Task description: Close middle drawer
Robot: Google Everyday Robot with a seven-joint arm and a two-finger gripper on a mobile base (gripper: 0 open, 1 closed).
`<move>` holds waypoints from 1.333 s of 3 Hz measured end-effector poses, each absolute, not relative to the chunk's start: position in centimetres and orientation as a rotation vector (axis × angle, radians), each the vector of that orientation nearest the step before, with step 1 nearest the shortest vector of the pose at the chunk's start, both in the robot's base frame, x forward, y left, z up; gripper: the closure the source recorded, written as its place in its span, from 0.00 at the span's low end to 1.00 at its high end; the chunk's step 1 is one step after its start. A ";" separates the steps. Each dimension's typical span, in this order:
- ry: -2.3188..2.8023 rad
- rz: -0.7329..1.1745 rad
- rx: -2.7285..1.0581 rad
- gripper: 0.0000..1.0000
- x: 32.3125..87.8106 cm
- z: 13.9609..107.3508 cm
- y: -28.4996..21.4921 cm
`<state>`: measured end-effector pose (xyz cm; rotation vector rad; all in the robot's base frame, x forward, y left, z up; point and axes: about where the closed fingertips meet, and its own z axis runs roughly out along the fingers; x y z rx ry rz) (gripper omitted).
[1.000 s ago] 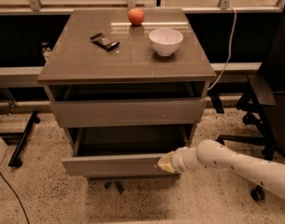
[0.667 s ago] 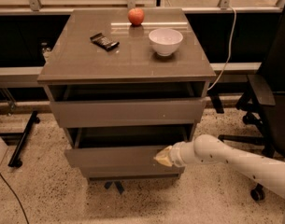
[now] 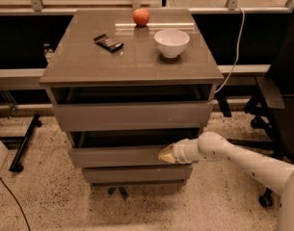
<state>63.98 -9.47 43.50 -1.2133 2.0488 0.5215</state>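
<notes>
Middle drawer (image 3: 116,156): second of three in a grey cabinet under the counter (image 3: 84,64); standing a little open, front proud of the bottom drawer (image 3: 137,173), dark slot of its box showing above the panel.

Gripper (image 3: 162,155): at the right end of that front panel, touching it; fingers (image 3: 167,153) a little apart and opening, holding nothing; white arm (image 3: 233,155) reaching in low from the right.

Step in hand, as judged: the push itself, well along but not done. Next move, as judged: steady straight pressure toward the cabinet until the front sits flush; contact being off-centre to the right, some risk of the box skewing on its runners, so a level push, kept from sliding off the panel's right edge.

Edges and room: top drawer (image 3: 132,115) also ajar, its front overhanging just above the tip, so little room upward; bottom drawer just below; open speckled floor left and in front; chair (image 3: 281,97) near the arm on the right.

On the counter, well apart from the work: apple (image 3: 141,17), bowl (image 3: 171,42), dark packet (image 3: 108,42).
</notes>
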 end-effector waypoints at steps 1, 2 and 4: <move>2.047 0.540 -1.202 0.59 64.8 43.4 -9.3; 2.046 0.545 -1.203 0.35 64.9 43.3 -9.1; 2.045 0.553 -1.208 0.00 64.8 43.1 -8.7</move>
